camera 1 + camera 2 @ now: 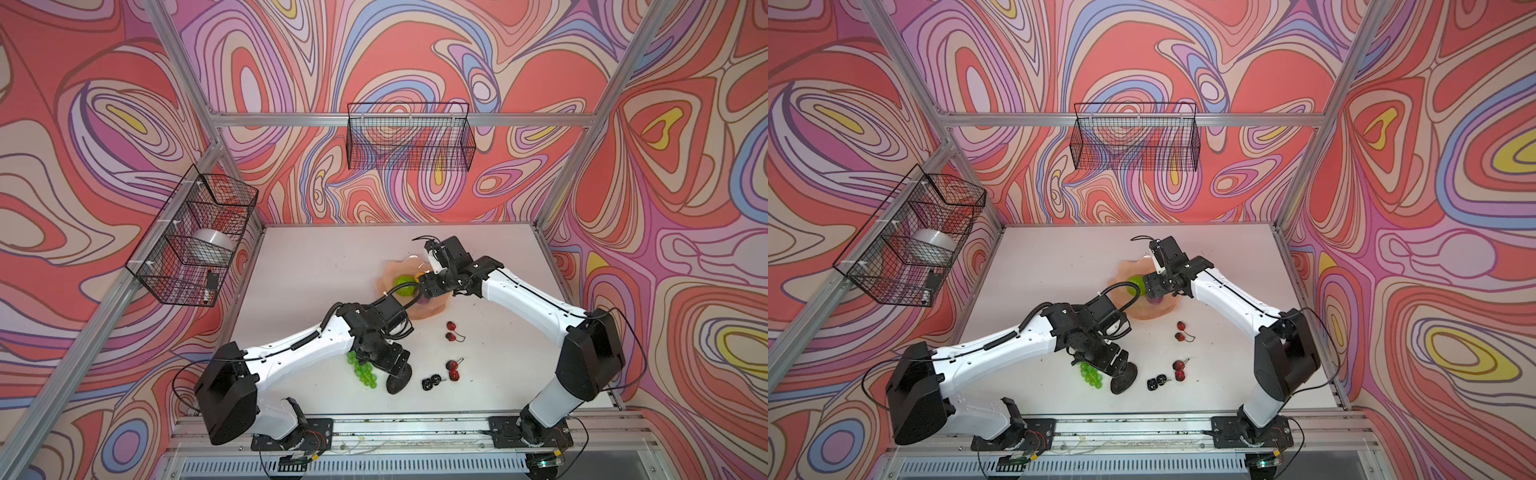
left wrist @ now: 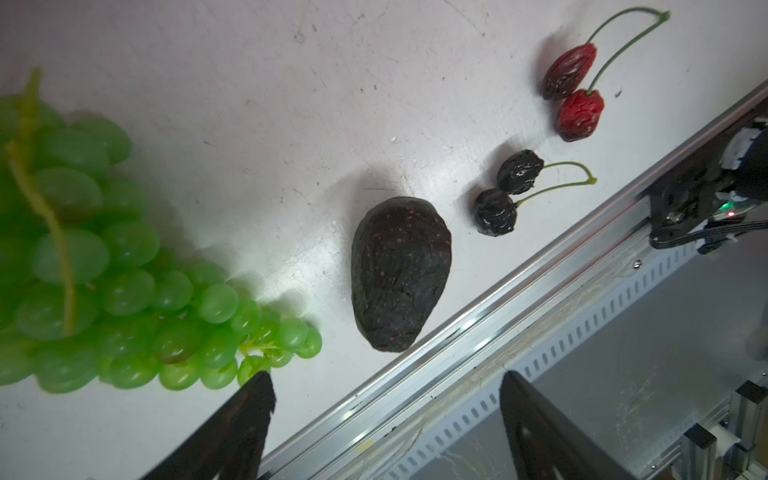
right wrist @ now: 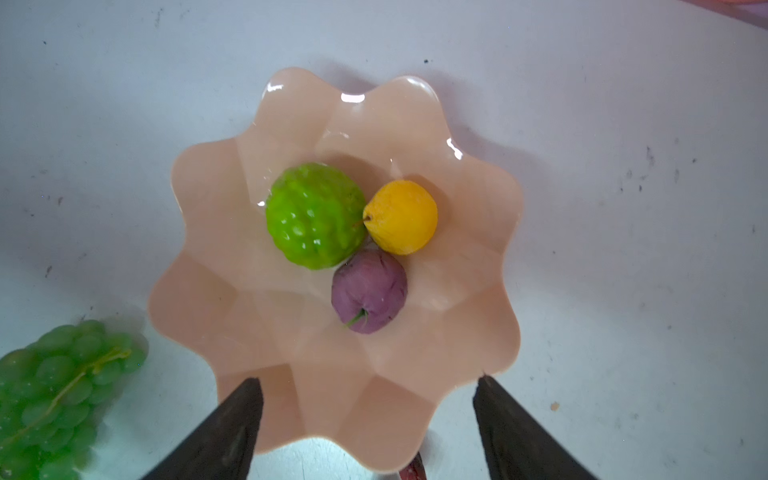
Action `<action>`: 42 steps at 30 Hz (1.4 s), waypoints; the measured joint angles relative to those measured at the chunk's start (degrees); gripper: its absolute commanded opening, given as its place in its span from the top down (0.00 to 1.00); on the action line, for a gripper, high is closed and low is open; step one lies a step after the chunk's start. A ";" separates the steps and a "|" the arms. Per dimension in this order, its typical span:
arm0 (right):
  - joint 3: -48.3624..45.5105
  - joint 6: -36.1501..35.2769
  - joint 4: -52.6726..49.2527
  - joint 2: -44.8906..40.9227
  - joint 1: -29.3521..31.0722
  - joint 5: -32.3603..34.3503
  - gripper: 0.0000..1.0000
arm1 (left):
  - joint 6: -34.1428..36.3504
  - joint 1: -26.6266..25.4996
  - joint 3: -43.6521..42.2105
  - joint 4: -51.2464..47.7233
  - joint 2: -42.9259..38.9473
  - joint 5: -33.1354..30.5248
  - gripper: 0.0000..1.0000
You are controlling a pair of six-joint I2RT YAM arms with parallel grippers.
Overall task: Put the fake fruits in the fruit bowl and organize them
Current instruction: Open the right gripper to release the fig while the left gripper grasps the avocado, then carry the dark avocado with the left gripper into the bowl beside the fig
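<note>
My left jaws stand spread and empty beside the avocado (image 1: pixel 395 386), lower middle of a top view, with the grape bunch (image 1: pixel 363 376) just left of it. I judge this the pickup step: next I must lower, straddle the avocado and close.

My right jaws are spread too, empty above the fruit bowl (image 3: pixel 232 316). In its middle sit a bumpy green ball (image 3: pixel 316 216), a yellow fruit (image 3: pixel 401 217) and a purple ball (image 3: pixel 370 291), all touching.

Two cherry pairs (image 1: pixel 450 331) and the black berry pair (image 1: pixel 431 381) wait on the tabletop (image 1: pixel 316 266). The wire basket (image 1: pixel 166 286) at mid-left holds a silvery roll (image 1: pixel 212 245).
</note>
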 measured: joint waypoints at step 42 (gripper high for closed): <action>-14.97 5.03 7.19 -9.60 -0.04 7.82 0.16 | -2.71 -2.67 5.88 1.55 12.59 -0.37 0.54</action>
